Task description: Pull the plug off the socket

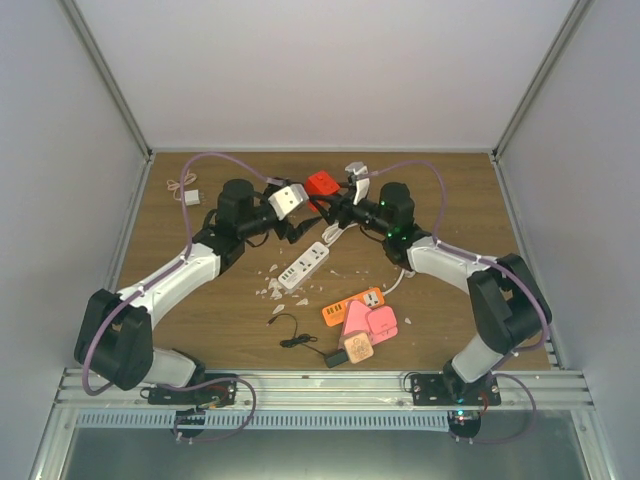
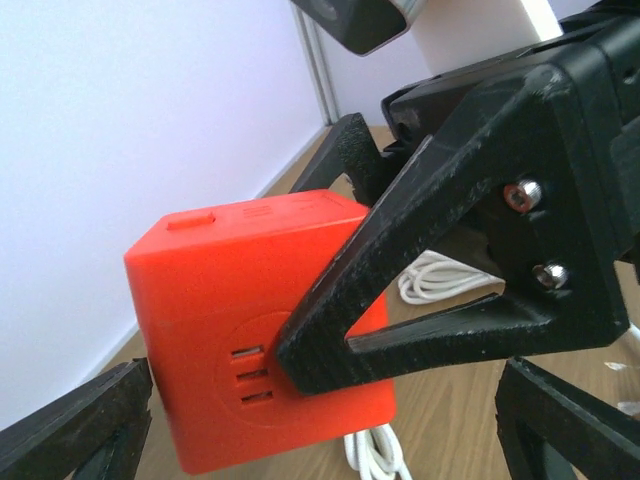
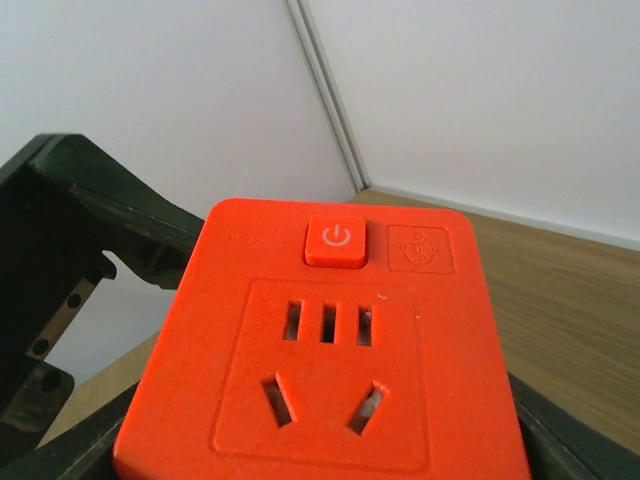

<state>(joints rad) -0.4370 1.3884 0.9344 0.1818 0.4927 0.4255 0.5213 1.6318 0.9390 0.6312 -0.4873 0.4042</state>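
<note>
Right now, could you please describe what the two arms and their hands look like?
Both the left arm and right arm have white shells on the long links, black joints and black bases. A lilac cable loops along each. A green light glows near the right wrist. The hands' fingers are matte black, angular open frames with silver screws.

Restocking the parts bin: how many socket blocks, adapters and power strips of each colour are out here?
Red socket cube: 1
White power strip: 1
Orange flat socket: 1
Pink adapters: 2
Tan adapter: 1
White corded block: 1
Total: 7
</note>
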